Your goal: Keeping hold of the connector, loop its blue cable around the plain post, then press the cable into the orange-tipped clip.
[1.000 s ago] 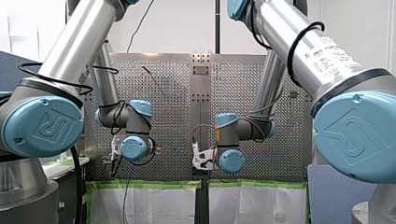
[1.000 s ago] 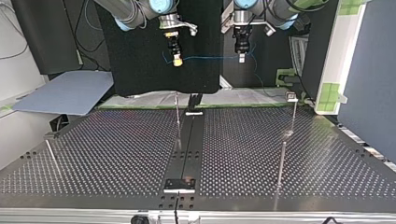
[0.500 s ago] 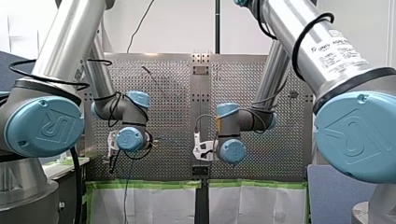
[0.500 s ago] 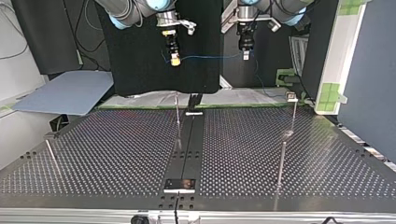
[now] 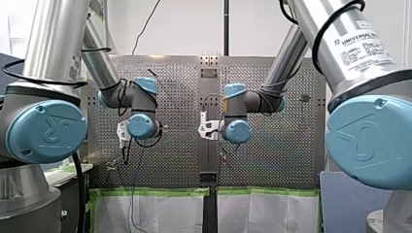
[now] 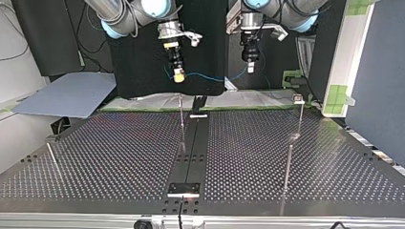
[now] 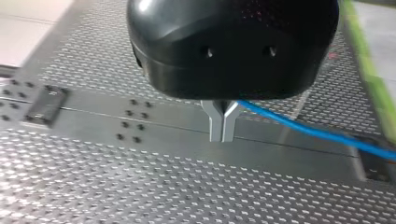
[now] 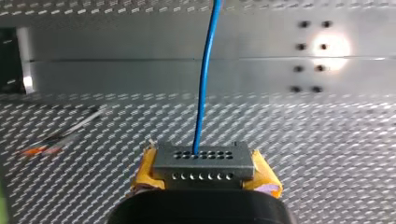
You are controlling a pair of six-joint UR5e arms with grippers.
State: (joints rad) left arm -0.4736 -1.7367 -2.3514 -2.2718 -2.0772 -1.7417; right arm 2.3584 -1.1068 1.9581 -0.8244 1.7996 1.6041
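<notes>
Our right gripper (image 8: 204,171) clamps the grey connector (image 8: 204,161) between its yellow pads (image 8: 148,169), one pad against each end. The blue cable (image 8: 205,79) leaves the connector's face and runs straight ahead of the fingers, over the perforated table (image 8: 303,140). Ahead of them and off to one side lies the orange-tipped clip (image 8: 39,150), blurred. Our left gripper (image 7: 222,136) has its metal fingers (image 7: 215,122) pressed narrowly together, pinching the cable. The cable trails away from beside them, just under the black body. In the top view the cable sags between the two grippers, both clear of the table.
</notes>
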